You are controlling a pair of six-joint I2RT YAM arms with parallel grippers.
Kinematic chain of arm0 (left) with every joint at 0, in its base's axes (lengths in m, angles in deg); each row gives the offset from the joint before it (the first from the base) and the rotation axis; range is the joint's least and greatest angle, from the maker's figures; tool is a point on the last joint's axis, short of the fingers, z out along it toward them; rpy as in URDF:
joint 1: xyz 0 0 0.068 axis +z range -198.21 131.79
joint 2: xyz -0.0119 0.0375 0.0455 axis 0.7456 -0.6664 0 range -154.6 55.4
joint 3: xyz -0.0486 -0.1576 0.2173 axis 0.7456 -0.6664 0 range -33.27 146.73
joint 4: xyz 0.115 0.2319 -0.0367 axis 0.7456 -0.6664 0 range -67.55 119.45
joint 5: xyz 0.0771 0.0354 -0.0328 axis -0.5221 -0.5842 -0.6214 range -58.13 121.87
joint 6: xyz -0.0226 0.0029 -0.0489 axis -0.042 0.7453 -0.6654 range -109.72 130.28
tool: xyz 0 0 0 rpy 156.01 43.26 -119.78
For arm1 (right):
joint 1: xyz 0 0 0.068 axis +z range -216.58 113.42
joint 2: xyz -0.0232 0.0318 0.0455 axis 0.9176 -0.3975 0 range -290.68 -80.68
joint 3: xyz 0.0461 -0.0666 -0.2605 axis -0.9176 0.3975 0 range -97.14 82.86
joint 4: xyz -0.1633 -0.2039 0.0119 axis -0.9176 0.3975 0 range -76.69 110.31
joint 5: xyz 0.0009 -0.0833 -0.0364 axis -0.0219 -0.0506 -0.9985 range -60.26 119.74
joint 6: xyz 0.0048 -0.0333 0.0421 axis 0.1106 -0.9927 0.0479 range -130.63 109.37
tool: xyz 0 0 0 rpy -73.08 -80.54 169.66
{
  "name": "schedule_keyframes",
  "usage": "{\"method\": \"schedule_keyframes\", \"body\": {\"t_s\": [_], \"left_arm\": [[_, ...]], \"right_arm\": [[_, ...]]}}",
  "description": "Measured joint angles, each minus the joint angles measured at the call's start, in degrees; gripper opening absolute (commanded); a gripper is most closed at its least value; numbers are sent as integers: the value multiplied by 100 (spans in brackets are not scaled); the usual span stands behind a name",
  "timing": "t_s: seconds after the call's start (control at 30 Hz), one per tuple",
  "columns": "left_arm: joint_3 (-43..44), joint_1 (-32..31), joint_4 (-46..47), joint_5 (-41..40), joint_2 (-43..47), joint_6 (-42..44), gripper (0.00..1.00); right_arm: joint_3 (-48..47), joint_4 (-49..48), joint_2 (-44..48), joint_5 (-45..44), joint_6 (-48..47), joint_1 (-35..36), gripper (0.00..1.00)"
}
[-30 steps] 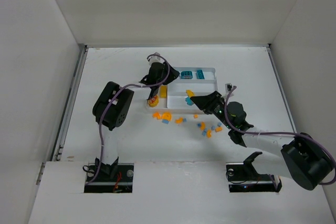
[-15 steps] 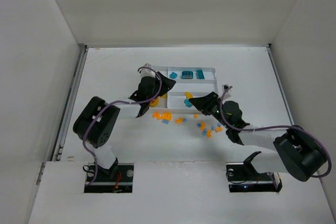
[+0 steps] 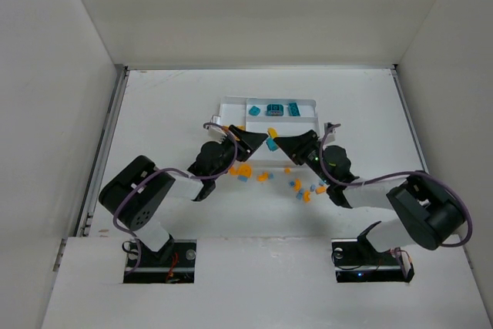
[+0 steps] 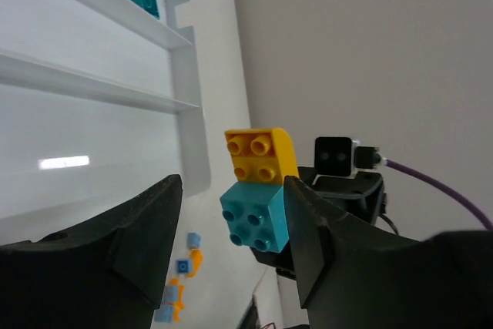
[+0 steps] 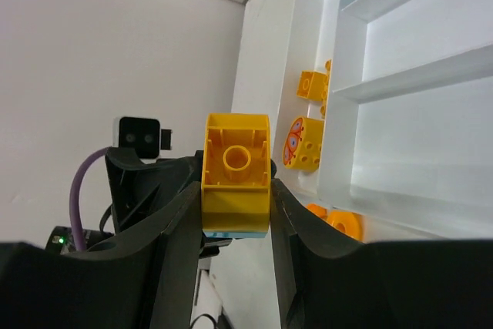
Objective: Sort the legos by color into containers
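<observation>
The right gripper (image 5: 233, 190) is closed on a yellow brick (image 5: 235, 179) and squeezes it from both sides between its two fingers. In the left wrist view a teal brick (image 4: 256, 217) is joined to this yellow brick, and the two hang together in the air. The left gripper (image 4: 231, 182) stands wide around the pair. The teal brick is just beside one of its fingers (image 4: 316, 236), but it is not possible to tell if they touch. From above, the two grippers meet nose to nose at the near side of the white tray (image 3: 231, 102), with the pair between them. In the far long section of the tray lie some teal bricks (image 3: 274, 109). The right wrist view shows yellow-orange bricks (image 5: 304, 142) in the narrow section. The loose legos (image 3: 302, 187), orange and light blue, are scattered on the table (image 3: 169, 113) just in front of the tray, below the two grippers.
</observation>
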Motion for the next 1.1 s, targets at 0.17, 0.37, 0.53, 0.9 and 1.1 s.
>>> {"method": "schedule_keyframes", "body": {"t_s": [0.17, 0.37, 0.53, 0.9, 1.1], "left_arm": [[-2, -4, 444, 66, -439, -470, 46], [-2, -7, 566, 48, -625, -695, 43], [-4, -9, 579, -9, -544, -664, 44], [-4, -168, 573, 55, -525, -619, 34], [-4, -151, 557, 35, -516, -623, 21]], "right_arm": [[-2, -179, -160, -105, 214, 0, 33], [-2, -345, -483, -127, 540, 0, 33], [-4, -671, -673, -122, 817, 0, 33], [-195, -1314, -1449, -22, 1526, 0, 33], [-201, -1384, -1528, 7, 1690, 0, 33]]}}
